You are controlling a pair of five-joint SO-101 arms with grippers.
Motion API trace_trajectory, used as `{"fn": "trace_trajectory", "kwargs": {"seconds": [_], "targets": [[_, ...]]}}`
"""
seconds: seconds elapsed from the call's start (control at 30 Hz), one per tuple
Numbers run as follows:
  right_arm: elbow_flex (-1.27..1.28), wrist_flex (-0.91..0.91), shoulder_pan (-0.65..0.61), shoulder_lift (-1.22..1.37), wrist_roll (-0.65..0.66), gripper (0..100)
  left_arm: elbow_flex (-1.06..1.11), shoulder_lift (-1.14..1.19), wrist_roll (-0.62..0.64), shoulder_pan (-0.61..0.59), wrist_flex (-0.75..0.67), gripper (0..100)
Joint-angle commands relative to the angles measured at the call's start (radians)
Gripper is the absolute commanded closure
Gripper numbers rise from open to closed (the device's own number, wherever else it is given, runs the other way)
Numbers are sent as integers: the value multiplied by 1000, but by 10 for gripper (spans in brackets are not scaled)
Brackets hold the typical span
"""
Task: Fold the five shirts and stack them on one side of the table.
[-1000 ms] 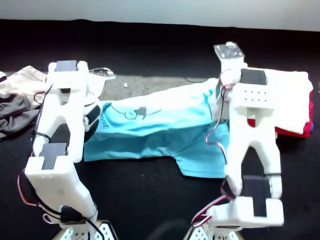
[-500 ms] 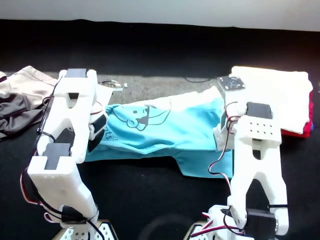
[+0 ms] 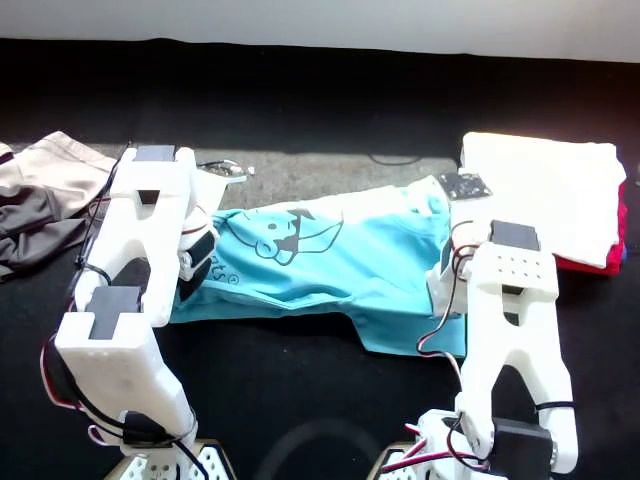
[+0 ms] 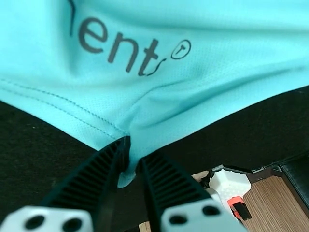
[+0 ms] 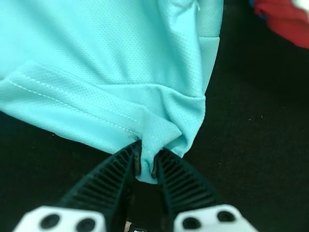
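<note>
Across mid-table: one teal shirt (image 3: 330,255), partly folded, held at both ends.
You have the left gripper (image 4: 130,164) clamped on its left hem and the right gripper (image 5: 146,162) clamped on its right edge. Far right, one white shirt (image 3: 545,195) lies folded on one red and one blue shirt (image 3: 585,263): three stacked, I judge. Far left, one beige and dark grey shirt (image 3: 35,225) lies crumpled. Count: five shirts; three done, one in hand, one left.
</note>
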Motion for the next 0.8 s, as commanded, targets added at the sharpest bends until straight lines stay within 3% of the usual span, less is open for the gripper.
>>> {"fn": "trace_trajectory", "kwargs": {"seconds": [0.0, 0.07, 0.27, 0.33, 0.4, 0.47, 0.77], "targets": [[-147, 116, -64, -36, 9, 832, -114, -42, -5, -19, 74, 837], [-242, 182, -105, -36, 3, 796, -213, -42, -6, -48, 117, 794], [-496, 225, -134, -24, 0, 801, -495, -30, -2, -140, 130, 796], [-516, 157, -136, -5, -5, 810, -509, -19, 3, -134, 124, 857], [-498, 51, -148, 47, -38, 888, -509, 24, 63, -97, 81, 992], [-473, -59, -166, 133, -66, 998, -516, 90, 126, -59, 37, 977], [-622, -193, -282, 588, -94, 991, -670, 401, 264, 27, -63, 991]]}}
